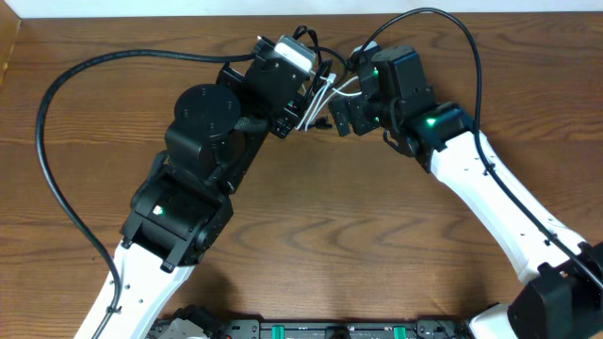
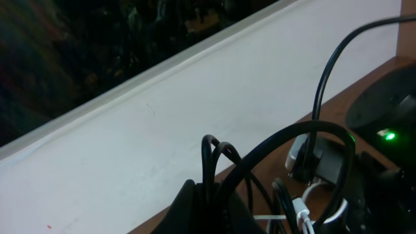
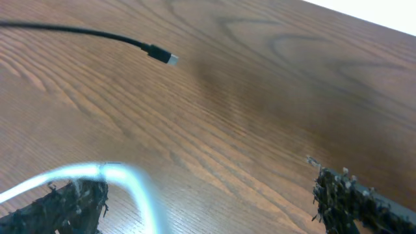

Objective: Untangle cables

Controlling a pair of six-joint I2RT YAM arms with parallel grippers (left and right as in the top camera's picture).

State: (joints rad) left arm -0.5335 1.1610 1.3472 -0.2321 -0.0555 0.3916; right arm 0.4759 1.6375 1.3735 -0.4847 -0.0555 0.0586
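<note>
both cables are bunched right at the left gripper (image 1: 301, 111), at the far side of the table (image 1: 311, 245). the black cable (image 2: 214, 156) rises in tight narrow loops straight out of the left gripper's dark fingers. the white cable (image 1: 325, 92) runs from the left gripper across the short gap to the right gripper (image 1: 337, 121).

left gripper: the loops sit at its fingers, but the jaws are too dark to read, so i cannot tell if it clamps them. right gripper: jaws spread wide, holding nothing. its wrist view shows the white cable curving just beside one of the fingers (image 3: 71, 205), unpinched.

handling (judgement): both cords are thin, light and limp, with no stiffness along their length. they will sag and drag rather than push. the jackets look smooth, so a loose pinch may slip. pinch across the cord, close to the crossing, not on the plugs.

orientation: the black loops stand upright from the left gripper, long axis roughly vertical. one black plug end (image 3: 160, 54) hangs in the air above the wood, away from the left gripper, tip pointing right in the right wrist view. the white cable's long axis goes side to side between the grippers, bowed.
</note>
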